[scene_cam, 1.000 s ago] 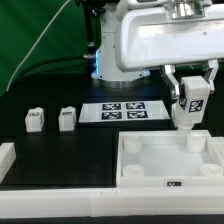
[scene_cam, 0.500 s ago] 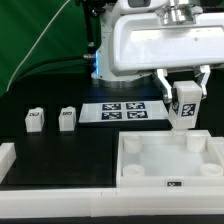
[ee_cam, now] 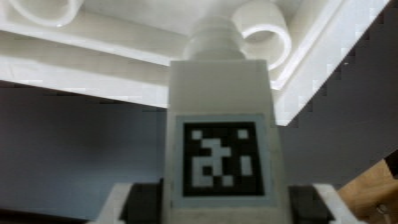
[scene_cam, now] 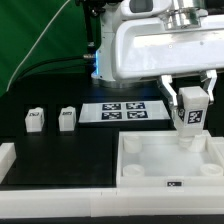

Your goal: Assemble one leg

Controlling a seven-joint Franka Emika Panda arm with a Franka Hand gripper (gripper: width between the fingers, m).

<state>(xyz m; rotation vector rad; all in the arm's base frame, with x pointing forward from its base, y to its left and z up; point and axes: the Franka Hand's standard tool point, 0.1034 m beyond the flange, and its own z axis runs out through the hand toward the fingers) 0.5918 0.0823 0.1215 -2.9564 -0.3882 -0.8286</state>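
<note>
My gripper (scene_cam: 191, 105) is shut on a white leg (scene_cam: 190, 120) with a black-and-white tag on its face, holding it upright over the far right corner of the large white tray-like part (scene_cam: 170, 168). In the wrist view the leg (ee_cam: 221, 120) fills the middle, clamped between my fingers (ee_cam: 143, 203), with a round corner socket (ee_cam: 267, 40) of the tray beyond its tip. Two more legs (scene_cam: 34, 120) (scene_cam: 67, 118) stand on the black table at the exterior view's left.
The marker board (scene_cam: 124, 110) lies flat behind the tray. A white rail (scene_cam: 50, 190) runs along the front edge of the table. The robot's white base (scene_cam: 120, 50) stands at the back.
My gripper with the leg shifted slightly toward the exterior view's left, then came back right and down over the tray's far right corner. The two loose legs have not moved.
</note>
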